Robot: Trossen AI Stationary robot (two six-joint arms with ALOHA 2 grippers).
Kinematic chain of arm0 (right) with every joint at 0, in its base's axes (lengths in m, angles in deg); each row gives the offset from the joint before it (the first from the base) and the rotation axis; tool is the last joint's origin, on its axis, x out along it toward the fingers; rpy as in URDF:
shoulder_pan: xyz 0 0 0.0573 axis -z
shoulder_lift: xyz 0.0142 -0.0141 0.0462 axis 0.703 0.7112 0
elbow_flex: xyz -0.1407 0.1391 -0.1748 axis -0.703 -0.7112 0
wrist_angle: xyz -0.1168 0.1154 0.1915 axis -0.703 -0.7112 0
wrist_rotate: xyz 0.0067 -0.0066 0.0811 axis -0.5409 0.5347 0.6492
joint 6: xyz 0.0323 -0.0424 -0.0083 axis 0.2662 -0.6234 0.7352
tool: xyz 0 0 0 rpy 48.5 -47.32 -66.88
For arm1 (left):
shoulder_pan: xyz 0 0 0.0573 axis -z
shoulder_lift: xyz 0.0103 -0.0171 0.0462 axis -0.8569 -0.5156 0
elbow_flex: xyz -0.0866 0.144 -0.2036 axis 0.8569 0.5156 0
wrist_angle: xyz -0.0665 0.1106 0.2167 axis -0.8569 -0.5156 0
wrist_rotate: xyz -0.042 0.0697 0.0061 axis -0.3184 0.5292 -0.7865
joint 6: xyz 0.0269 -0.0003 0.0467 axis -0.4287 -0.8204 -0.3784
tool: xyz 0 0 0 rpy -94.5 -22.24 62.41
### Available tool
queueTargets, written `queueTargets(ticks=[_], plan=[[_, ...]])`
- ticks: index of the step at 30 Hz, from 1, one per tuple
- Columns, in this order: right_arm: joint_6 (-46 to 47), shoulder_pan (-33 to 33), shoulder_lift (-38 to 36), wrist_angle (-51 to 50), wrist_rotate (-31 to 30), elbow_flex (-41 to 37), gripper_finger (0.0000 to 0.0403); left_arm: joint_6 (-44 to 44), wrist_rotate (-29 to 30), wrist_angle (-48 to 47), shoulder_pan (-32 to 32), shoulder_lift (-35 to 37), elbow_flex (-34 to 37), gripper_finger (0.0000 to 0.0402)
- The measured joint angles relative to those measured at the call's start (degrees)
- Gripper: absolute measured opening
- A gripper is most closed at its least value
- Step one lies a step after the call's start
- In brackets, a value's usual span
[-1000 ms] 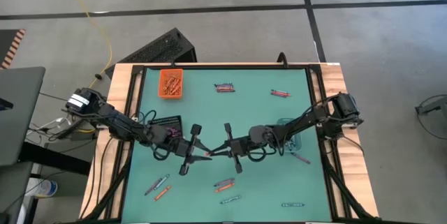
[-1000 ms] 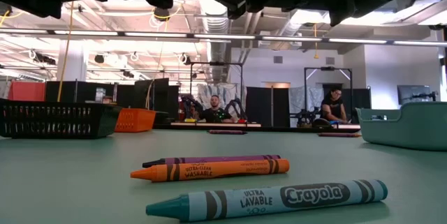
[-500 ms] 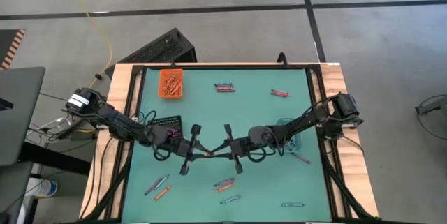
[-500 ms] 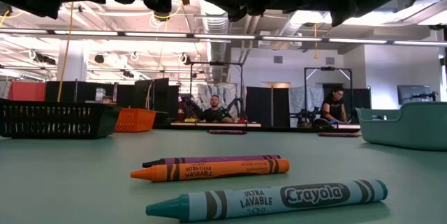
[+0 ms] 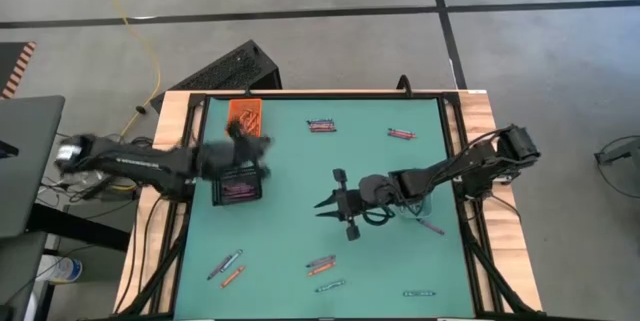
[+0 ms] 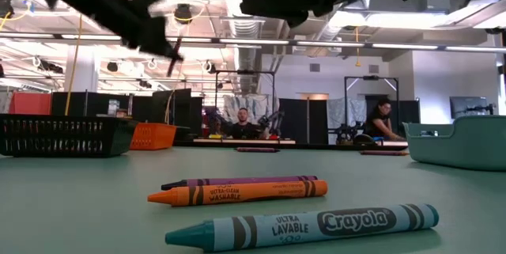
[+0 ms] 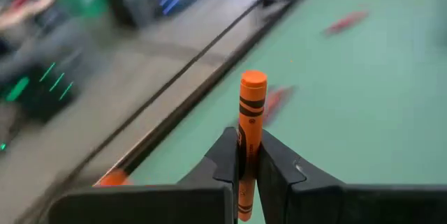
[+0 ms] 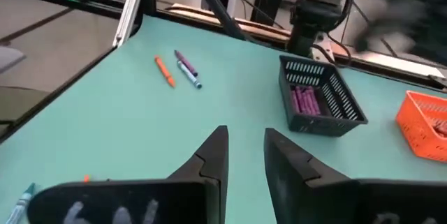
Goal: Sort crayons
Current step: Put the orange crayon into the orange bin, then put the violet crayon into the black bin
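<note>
The left hand [image 7: 244,172] is pinched shut on a paper-wrapped orange crayon [image 7: 249,130] with black bands, which stands upright between two matte dark fingers [image 7: 225,161]. Seen from above, that arm is a blur over the back left of the bench, between the orange mesh plastic tray [image 5: 245,111] and the black lattice basket [image 5: 238,189]. The basket holds purple-pink crayons [image 8: 305,102] lying in a row.

The right hand [image 8: 246,151] hangs over the middle of the bench with its angular dark fingers parted and nothing between them.

The bench [image 5: 371,152] has a smooth teal mat inside a dark metal frame and pale wooden edges. Loose crayons lie scattered across it: a purple stick [image 6: 249,182], an orange one [image 6: 237,193] and a teal one [image 6: 304,225] side by side near the front edge, with small clusters towards the back [image 5: 321,125] and the front left [image 5: 226,265]. A pale teal rounded tray [image 6: 458,142] sits to the right.

Beyond is a workshop hall with strip lights, exposed ducts, black partitions and two seated people [image 6: 243,125], over a grey concrete floor.
</note>
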Motion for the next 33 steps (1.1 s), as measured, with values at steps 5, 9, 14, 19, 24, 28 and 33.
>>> queueTargets(ticks=[5, 9, 14, 19, 24, 28, 33], plan=[[0.00, -0.02, 1.27, 1.33, 0.02, 0.00, 0.0086, 7.74, -18.18, -10.80, -26.23, 1.92, 0.00, 0.0011], [0.00, 0.38, 1.83, 1.63, 0.00, -0.04, 0.0086, 13.21, -38.76, -14.65, -42.60, -1.10, 0.02, 0.0013], [0.02, 1.16, 1.79, 3.06, -0.04, 0.02, 0.0086, 11.96, -45.78, -14.35, -50.79, -4.76, 0.02, 0.0037], [0.17, 1.15, 1.77, 3.46, -0.07, 0.02, 0.0086, 10.20, -41.78, -12.68, -51.85, -6.41, 0.01, 0.0069], [0.59, 1.03, 1.79, 2.91, -0.06, 0.02, 0.0086, 9.42, -41.76, -12.38, -51.85, -6.52, -0.02, 0.0095], [1.61, 1.06, 1.79, 1.46, -0.07, 0.02, 0.0086, 9.05, -39.94, -14.67, -51.84, -5.11, -1.46, 0.0108], [2.16, 1.18, 1.79, 0.16, -0.07, 0.00, 0.0086, 10.80, -47.15, -19.54, -50.33, -1.47, -4.16, 0.0109]])
